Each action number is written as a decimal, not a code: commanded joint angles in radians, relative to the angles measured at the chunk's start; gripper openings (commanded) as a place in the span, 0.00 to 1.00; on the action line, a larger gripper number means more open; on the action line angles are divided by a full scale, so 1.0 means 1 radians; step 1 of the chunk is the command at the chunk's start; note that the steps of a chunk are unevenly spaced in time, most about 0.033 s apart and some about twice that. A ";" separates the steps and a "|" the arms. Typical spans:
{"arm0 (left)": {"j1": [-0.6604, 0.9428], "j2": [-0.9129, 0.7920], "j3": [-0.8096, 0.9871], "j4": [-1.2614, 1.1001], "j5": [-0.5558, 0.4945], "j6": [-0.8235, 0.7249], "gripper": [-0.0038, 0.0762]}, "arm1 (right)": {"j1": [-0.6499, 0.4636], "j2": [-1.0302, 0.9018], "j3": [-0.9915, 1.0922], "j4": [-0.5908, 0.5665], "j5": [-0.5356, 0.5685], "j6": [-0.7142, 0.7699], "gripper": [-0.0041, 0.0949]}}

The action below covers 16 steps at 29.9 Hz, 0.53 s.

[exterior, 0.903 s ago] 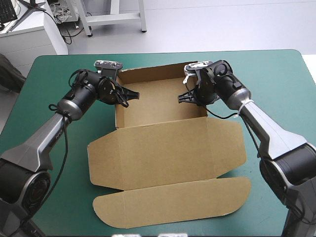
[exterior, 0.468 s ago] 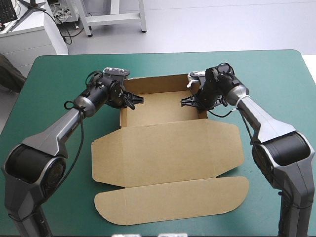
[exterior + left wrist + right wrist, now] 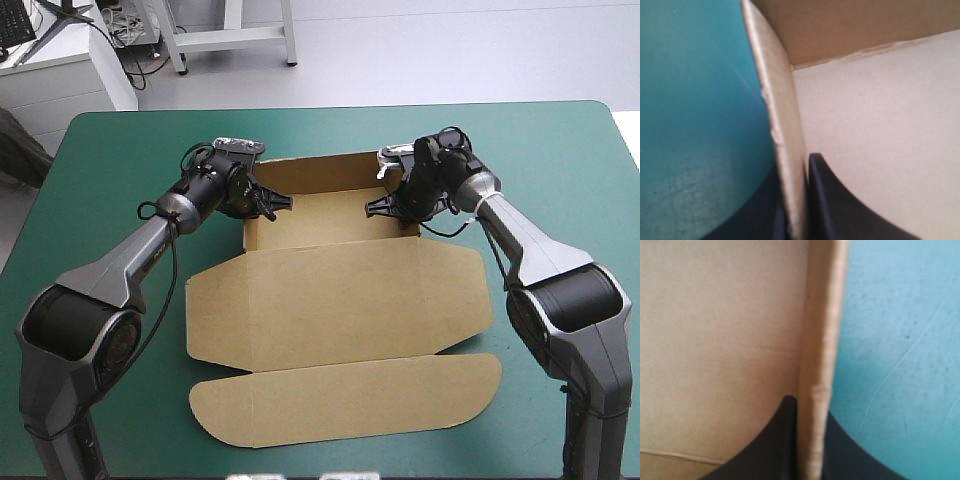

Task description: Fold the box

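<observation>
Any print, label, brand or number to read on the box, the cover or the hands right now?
No readable text in any view.
The box is plain brown board, tray and flat lid alike, with no print or label.
The teal-green cover carries no marks.
The left hand and right hand, each shut on a side wall, show no lettering.

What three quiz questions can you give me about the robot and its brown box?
1. True or false: the box lies completely flat on the teal-green cover.
2. The left jaws pinch: A) the box's left side wall; B) the lid; C) a cable.
3. Fill in: the wall in the right jaws stands on the box's ___ side.
Key: 1 false, its far walls stand up; 2 A; 3 right.
</observation>
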 commanded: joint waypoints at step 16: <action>-0.030 0.013 -0.171 -0.068 0.194 0.121 0.51 | -0.033 -0.006 -0.231 0.063 0.145 -0.147 0.49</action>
